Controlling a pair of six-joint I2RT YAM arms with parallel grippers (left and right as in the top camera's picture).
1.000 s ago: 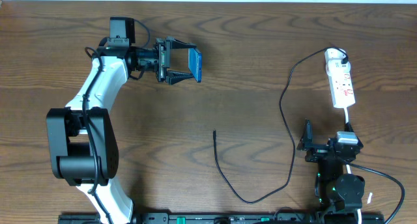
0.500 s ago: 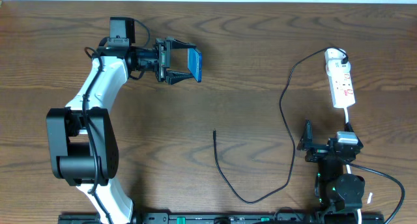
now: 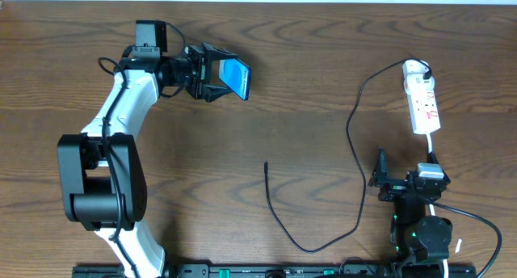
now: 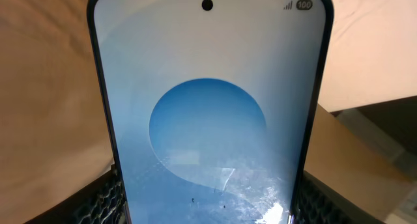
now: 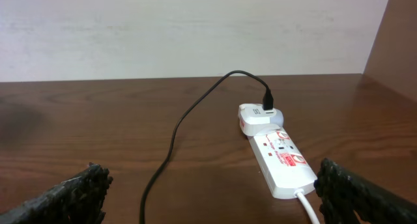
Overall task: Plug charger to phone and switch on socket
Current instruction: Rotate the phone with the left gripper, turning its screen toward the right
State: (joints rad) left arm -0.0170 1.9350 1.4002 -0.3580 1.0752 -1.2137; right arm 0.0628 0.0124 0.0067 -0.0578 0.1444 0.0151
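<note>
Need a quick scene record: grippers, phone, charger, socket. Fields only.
left gripper: shut on the phone, screen lit, phone tilted up
right gripper: open, empty, facing the socket
charger: lies on the table, one end in the white adapter on the socket
free tip: mid-table, apart from phone and both grippers
socket switch: state unreadable
phone plugged: not yet

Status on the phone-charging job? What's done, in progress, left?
Done: the charger looks plugged into the socket. In hand: the left hand grips the phone, tilted up. Left: the plug tip lies loose on the table, not in the phone; the right hand is open and empty; whether the socket is switched on cannot be read.
</note>
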